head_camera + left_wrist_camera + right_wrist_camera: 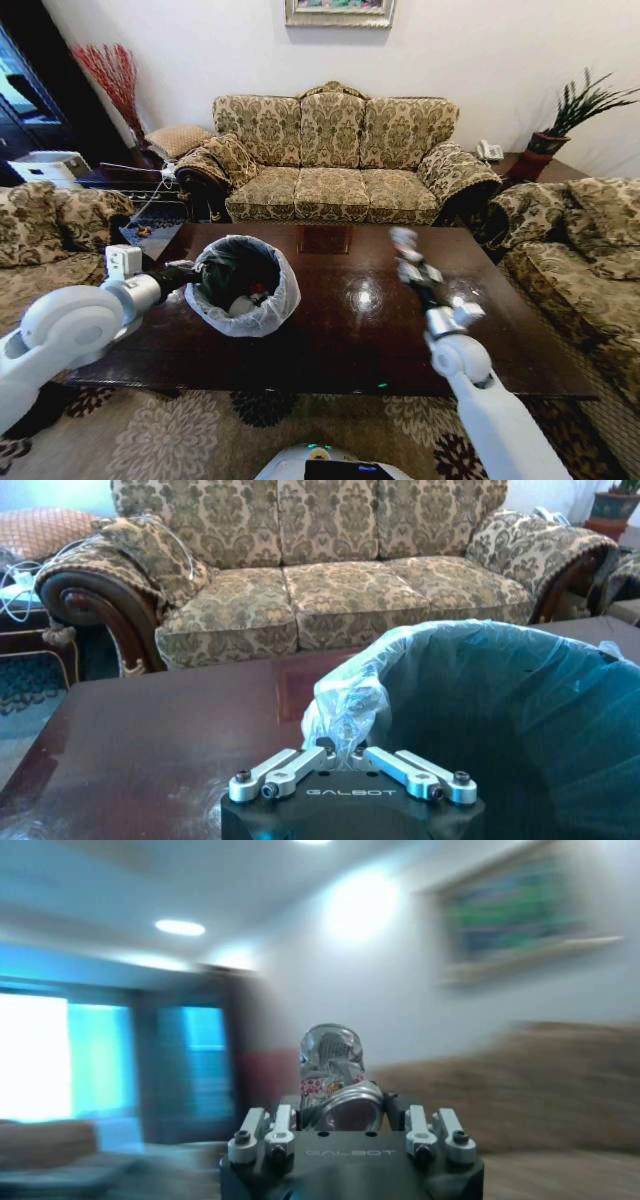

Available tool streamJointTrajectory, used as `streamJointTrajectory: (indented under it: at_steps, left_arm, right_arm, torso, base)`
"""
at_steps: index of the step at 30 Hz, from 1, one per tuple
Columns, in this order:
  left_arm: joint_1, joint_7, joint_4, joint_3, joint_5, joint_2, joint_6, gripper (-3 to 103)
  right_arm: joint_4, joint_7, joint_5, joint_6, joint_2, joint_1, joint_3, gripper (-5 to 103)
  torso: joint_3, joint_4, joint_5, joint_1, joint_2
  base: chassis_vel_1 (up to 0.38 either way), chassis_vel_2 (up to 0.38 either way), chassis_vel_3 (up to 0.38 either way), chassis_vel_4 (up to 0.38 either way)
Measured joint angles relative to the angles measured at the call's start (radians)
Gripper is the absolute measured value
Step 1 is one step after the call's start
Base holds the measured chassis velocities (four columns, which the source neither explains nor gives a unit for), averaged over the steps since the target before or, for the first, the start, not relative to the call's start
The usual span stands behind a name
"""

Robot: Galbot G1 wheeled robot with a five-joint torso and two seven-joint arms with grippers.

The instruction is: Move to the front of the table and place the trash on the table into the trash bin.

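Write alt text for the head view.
The left gripper holds the bag rim of the trash bin on the dark table, while the right gripper lifts a crushed can above the tabletop. A patterned sofa stands behind.

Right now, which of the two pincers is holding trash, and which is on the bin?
The right pincer holds the crushed silver can with the red markings, raised above the table. The left pincer grips the trash bin liner at its rim.
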Motion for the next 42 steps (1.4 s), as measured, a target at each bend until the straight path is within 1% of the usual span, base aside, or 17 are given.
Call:
streamJointTrajectory:
  at_steps: [3,6,7,13,17,20,23,24,26,29,31,32,35,36,38,39,42]
  left_arm:
    - [-0.001,-0.006,-0.004,-0.006,-0.014,0.004,0.001,1]
    - [-0.001,-0.008,-0.009,-0.011,-0.019,0.004,0.003,1]
    - [-0.001,-0.010,-0.015,-0.013,-0.024,0.002,0.003,1]
    - [-0.001,-0.013,-0.031,-0.012,-0.029,-0.010,0.004,1]
    - [-0.001,-0.013,-0.028,-0.012,-0.029,-0.014,0.005,1]
    - [-0.005,-0.013,-0.020,-0.011,-0.029,-0.013,0.005,1]
    - [-0.006,-0.013,-0.019,-0.011,-0.029,-0.013,0.005,1]
    - [-0.006,-0.013,-0.017,-0.011,-0.029,-0.015,0.005,1]
    - [-0.006,-0.013,-0.015,-0.011,-0.029,-0.019,0.005,1]
    - [-0.001,-0.033,-0.002,-0.027,-0.029,-0.047,0.015,1]
    - [0.003,-0.049,0.006,-0.040,-0.029,-0.061,0.021,1]
    - [0.014,-0.082,0.021,-0.066,-0.029,-0.078,0.027,1]
    - [0.025,-0.113,0.042,-0.099,-0.035,-0.094,0.032,1]
    - [0.030,-0.142,0.071,-0.124,-0.043,-0.109,0.032,1]
    - [0.033,-0.155,0.083,-0.136,-0.047,-0.114,0.032,1]
    - [0.053,-0.184,0.117,-0.191,-0.060,-0.138,0.032,1]
    - [0.073,-0.205,0.133,-0.241,-0.077,-0.159,0.035,1]
  right_arm:
    - [0.059,-0.039,0.025,-0.048,-0.012,0.118,-0.191,46]
    - [0.055,-0.043,0.040,-0.060,-0.013,0.167,-0.267,46]
    - [0.028,-0.050,0.041,-0.066,-0.011,0.227,-0.342,46]
    - [-0.035,-0.030,0.023,-0.105,0.014,0.342,-0.456,43]
    - [-0.040,-0.024,0.024,-0.113,0.020,0.352,-0.459,53]
    - [-0.036,-0.030,0.025,-0.113,0.013,0.335,-0.443,69]
    - [-0.029,-0.037,0.025,-0.109,0.007,0.320,-0.435,74]
    - [-0.021,-0.048,0.025,-0.096,0.003,0.302,-0.422,85]
    - [-0.012,-0.054,0.027,-0.080,0.001,0.284,-0.407,85]
    - [0.039,-0.067,0.026,-0.010,-0.012,0.207,-0.331,99]
    - [0.051,-0.058,0.011,0.014,-0.020,0.178,-0.302,100]
    - [0.060,-0.025,-0.035,0.057,-0.032,0.113,-0.224,100]
    - [0.058,-0.001,-0.069,0.090,-0.033,0.056,-0.150,100]
    - [0.054,0.010,-0.097,0.103,-0.021,0.008,-0.084,100]
    - [0.054,0.013,-0.107,0.106,-0.014,-0.012,-0.058,100]
    - [0.049,0.025,-0.126,0.123,0.011,-0.075,0.013,100]
    - [0.040,0.034,-0.130,0.147,0.025,-0.117,0.060,100]
  torso:
    - [0.000,-0.0002,0.0004,0.000,0.000]
    - [0.000,-0.0002,0.0007,0.000,0.000]
    - [0.000,-0.0001,0.0006,0.000,0.000]
    - [0.000,0.0000,0.0005,0.000,0.000]
    - [0.000,-0.0001,0.0005,0.000,0.000]
    - [0.000,-0.0001,0.0006,0.000,0.000]
    - [0.000,-0.0002,0.0006,0.000,0.000]
    - [0.000,-0.0003,0.0006,0.000,0.000]
    - [0.000,-0.0003,0.0007,0.000,0.000]
    - [0.000,-0.0004,0.0007,0.000,0.000]
    - [0.000,-0.0003,0.0006,0.000,0.000]
    - [0.000,-0.0003,0.0005,0.000,0.000]
    - [0.000,-0.0003,0.0008,0.000,0.000]
    - [0.000,-0.0003,0.0006,0.000,0.000]
    - [0.000,-0.0004,0.0006,0.000,0.000]
    - [0.000,-0.0005,0.0009,0.000,0.000]
    - [0.000,-0.0002,0.0000,0.000,0.000]
  base:
    - [0.000,0.000,0.000,0.000]
    - [0.000,0.000,0.000,0.000]
    - [0.000,0.000,0.000,0.000]
    - [0.000,0.000,0.000,0.000]
    - [0.000,0.000,0.000,0.000]
    - [0.000,0.000,0.000,0.000]
    - [0.000,0.000,0.000,0.000]
    - [0.000,0.000,0.000,0.000]
    - [0.000,0.000,0.000,0.000]
    - [0.000,0.000,0.000,0.000]
    - [0.000,0.000,0.000,0.000]
    - [0.000,0.000,0.000,0.000]
    - [0.000,0.000,0.000,0.000]
    - [0.000,0.000,0.000,0.000]
    - [0.000,0.000,0.000,0.000]
    - [0.000,0.000,0.000,0.000]
    - [0.000,0.000,0.000,0.000]
